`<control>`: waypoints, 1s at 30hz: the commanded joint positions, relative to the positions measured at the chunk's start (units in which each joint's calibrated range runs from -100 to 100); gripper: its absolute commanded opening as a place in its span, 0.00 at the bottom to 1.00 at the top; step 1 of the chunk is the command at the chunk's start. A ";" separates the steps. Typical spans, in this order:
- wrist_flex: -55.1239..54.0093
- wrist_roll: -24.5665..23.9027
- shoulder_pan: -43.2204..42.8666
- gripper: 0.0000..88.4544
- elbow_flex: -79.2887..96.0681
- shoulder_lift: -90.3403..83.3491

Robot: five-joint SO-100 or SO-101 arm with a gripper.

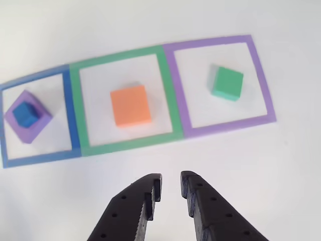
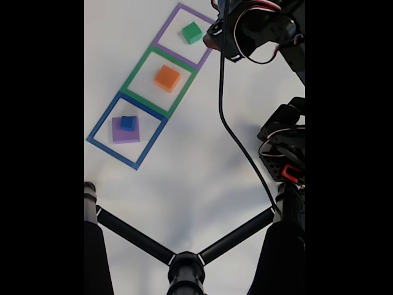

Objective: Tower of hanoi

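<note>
Foam-like orange cube [image 1: 130,105], likely light and slightly yielding, awaits a pinch across flat sides as the released end effector [image 1: 170,187] hovers empty.

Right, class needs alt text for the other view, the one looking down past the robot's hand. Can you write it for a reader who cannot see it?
Three taped squares lie in a row on a white table: a blue square holding a small blue cube stacked on a purple cube, a green square holding an orange cube, and a purple square holding a green cube. The black hand hovers open in the foreground, holding nothing.
</note>
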 commanded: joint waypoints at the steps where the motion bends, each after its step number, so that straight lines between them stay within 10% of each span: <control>1: 8.69 0.20 -5.36 0.00 -10.76 -0.89; 21: 11.93 0.20 -23.97 0.00 -10.39 -5.46; 30: -17.05 0.20 -22.90 0.17 23.68 -13.63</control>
